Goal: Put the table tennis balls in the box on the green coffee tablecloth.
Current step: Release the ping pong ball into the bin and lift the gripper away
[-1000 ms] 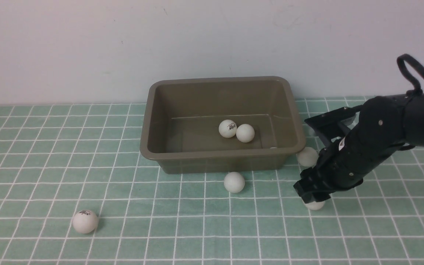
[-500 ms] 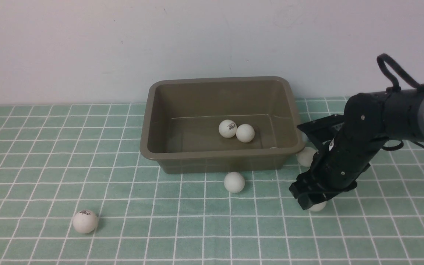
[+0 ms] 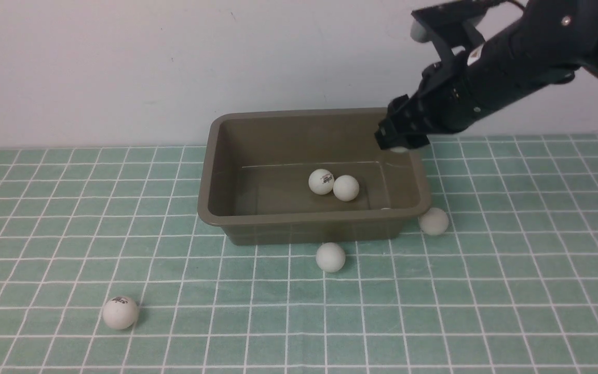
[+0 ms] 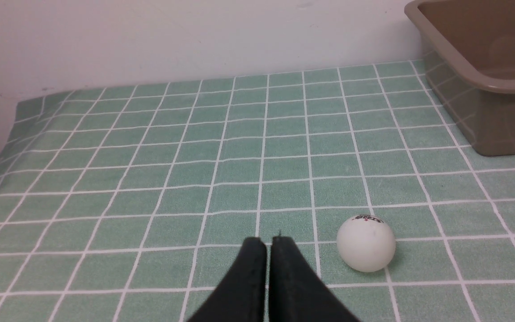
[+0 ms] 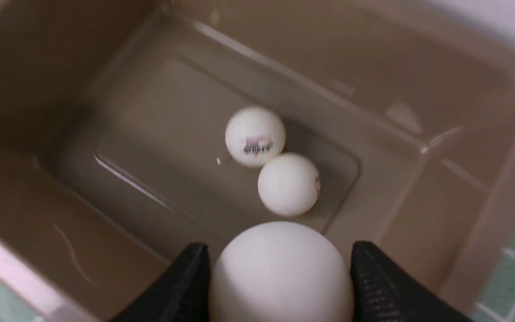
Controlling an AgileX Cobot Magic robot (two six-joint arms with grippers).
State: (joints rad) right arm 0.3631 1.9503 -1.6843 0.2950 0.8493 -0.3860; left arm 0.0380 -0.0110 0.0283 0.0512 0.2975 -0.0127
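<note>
1. Dial convention, front view: the hub is the middle of the rectangular olive-brown plastic box (image 3: 304,231). 12 points to the wall and 6 to the robot. The box stands on the mint-green tablecloth with its grid of thin white lines (image 3: 44,218), at the far edge by the wall.
2. The left pincer (image 4: 268,243) is low over the cloth with its black jaws pressed together, holding nothing.
3. A small matte white plastic ball with a dark logo (image 4: 366,243) lies on the cloth near the left pincer's tips, clear of them. It sits at about 8 o'clock (image 3: 120,312), well apart from the box.
4. Two white balls lie inside the box, touching each other right of centre on the floor: the logo-printed ball (image 3: 321,182) and the plain ball (image 3: 345,188).
5. A plain white ball on the cloth (image 3: 330,257) lies at 6 o'clock, just off the near wall.
6. A second loose white ball (image 3: 433,221) lies at 4 o'clock, just beside the near right corner.
7. The right pincer (image 3: 402,141) is raised over the box at 2 o'clock, angled down. It is gripping a white ball (image 5: 280,273), which sits squarely between the black fingers (image 5: 186,286) above the box interior.
</note>
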